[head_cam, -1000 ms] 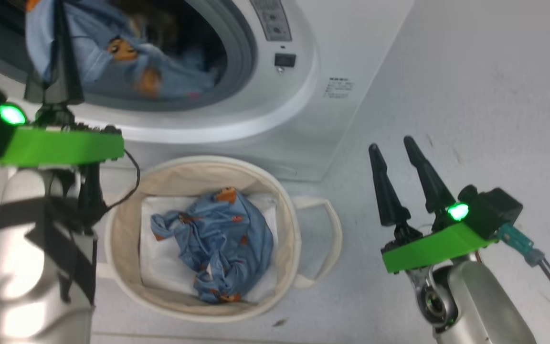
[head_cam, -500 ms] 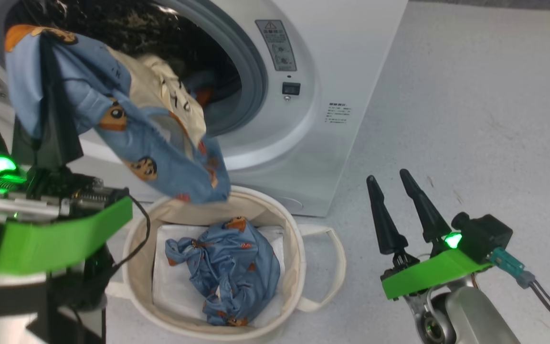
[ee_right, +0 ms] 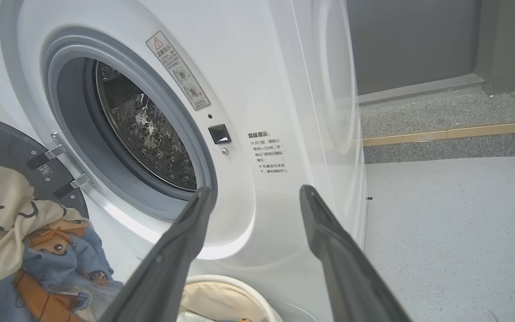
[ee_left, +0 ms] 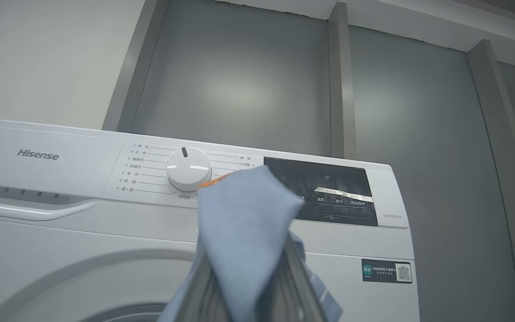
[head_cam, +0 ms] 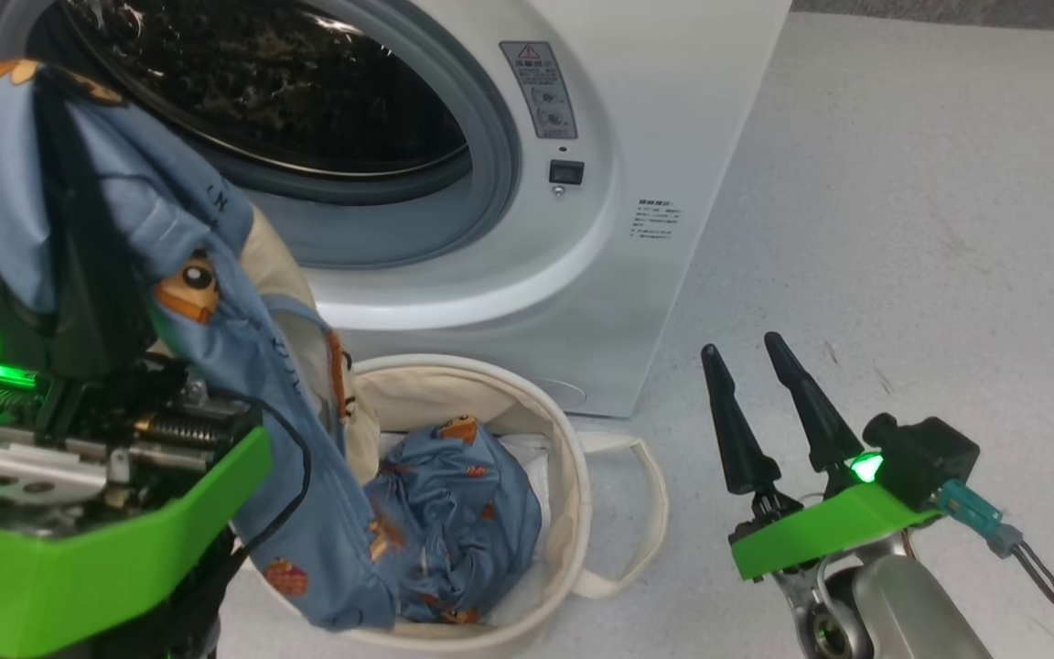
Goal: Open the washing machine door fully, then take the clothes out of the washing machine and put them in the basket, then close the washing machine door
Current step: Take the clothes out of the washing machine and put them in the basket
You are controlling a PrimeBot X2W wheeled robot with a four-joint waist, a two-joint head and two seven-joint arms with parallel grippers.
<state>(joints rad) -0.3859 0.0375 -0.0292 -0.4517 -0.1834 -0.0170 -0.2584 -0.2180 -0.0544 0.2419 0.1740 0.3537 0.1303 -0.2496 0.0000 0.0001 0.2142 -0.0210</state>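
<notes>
Dangling from the pinched-tight left hand [head_cam: 60, 119], the clothes [head_cam: 216, 302] are trailing into the basket [head_cam: 575, 476]; the right hand [head_cam: 740, 344] is hovering splayed, empty.

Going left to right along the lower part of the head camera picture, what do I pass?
The left end effector with its green bracket, shut → the hanging light-blue bear-print garment it holds → the round cream canvas basket → the right end effector, open.
</notes>
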